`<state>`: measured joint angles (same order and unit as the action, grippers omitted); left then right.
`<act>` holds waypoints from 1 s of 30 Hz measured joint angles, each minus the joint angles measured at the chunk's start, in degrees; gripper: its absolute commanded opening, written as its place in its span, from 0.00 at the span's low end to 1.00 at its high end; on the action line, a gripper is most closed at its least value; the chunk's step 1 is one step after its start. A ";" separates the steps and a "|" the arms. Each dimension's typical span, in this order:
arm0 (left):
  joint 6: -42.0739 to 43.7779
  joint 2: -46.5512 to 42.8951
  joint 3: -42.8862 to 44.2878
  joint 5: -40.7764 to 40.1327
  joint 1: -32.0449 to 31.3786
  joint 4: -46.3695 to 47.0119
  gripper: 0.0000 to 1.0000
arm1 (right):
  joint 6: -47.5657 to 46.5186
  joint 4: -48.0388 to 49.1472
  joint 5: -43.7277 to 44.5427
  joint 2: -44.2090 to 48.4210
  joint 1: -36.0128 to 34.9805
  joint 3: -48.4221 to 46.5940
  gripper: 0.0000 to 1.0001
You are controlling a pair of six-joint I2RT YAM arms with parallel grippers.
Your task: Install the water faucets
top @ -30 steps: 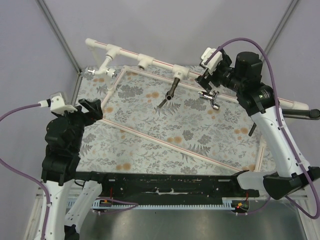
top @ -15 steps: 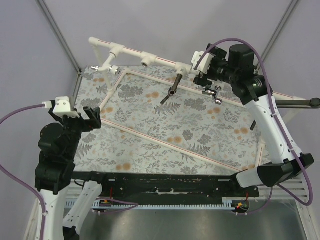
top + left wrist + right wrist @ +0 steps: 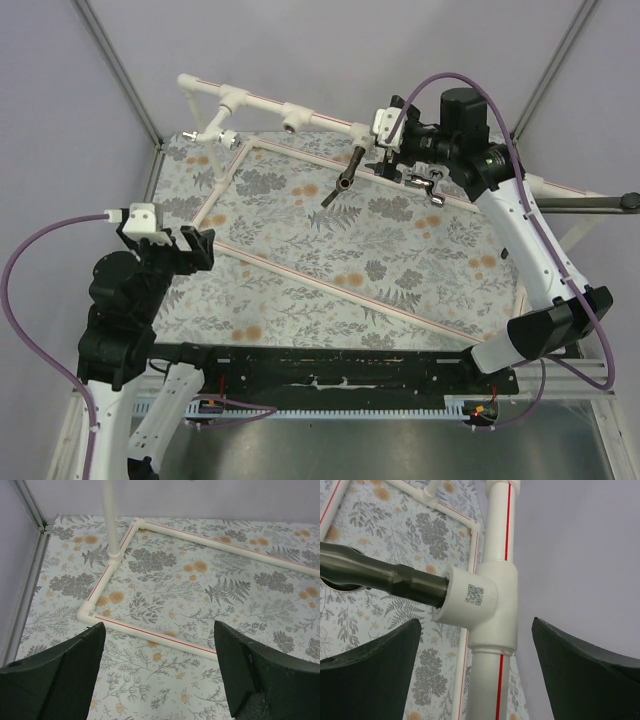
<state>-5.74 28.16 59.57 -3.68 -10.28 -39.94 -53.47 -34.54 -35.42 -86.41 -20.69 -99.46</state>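
Note:
The chrome faucet (image 3: 430,184) with its lever hangs by the raised white pipe (image 3: 300,117), under my right wrist; its joint is hidden by the arm. A small white faucet (image 3: 200,133) sticks out near the pipe's left end. My right gripper (image 3: 392,158) is open, its jaws on either side of the pipe just below a tee fitting (image 3: 480,597). A dark metal spout (image 3: 380,575) is screwed into that tee and also shows in the top view (image 3: 345,175). The gripper (image 3: 476,621) holds nothing. My left gripper (image 3: 195,245) is open and empty over the mat (image 3: 159,630).
The white pipe frame's base (image 3: 150,636) lies on the flowered mat (image 3: 330,250), with an upright leg (image 3: 108,515) partway along its left side. Two more tees (image 3: 232,100) sit on the raised pipe. A metal rail (image 3: 27,590) edges the mat on the left.
My right gripper has moved left along the raised pipe to the tee with the dark spout. My left arm has barely moved. The pipe frame shifted slightly.

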 measured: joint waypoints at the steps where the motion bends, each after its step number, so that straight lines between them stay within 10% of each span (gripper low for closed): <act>1: -0.20 0.00 -0.04 0.35 -0.13 -0.20 0.91 | 0.83 0.81 -1.20 0.11 0.09 0.42 0.98; 14: -0.50 -2.21 -0.07 -4.20 -2.08 -0.24 0.92 | 12.46 12.72 -1.07 3.08 0.07 5.60 0.98; 30: -0.50 -3.48 1.55 -15.78 -2.71 1.55 0.92 | 32.04 38.14 25.51 30.21 0.02 17.00 0.98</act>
<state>-6.24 24.69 61.12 -19.46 -12.99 -38.39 -21.43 3.60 -9.91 -56.21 -20.67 -82.46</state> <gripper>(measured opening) 0.917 0.981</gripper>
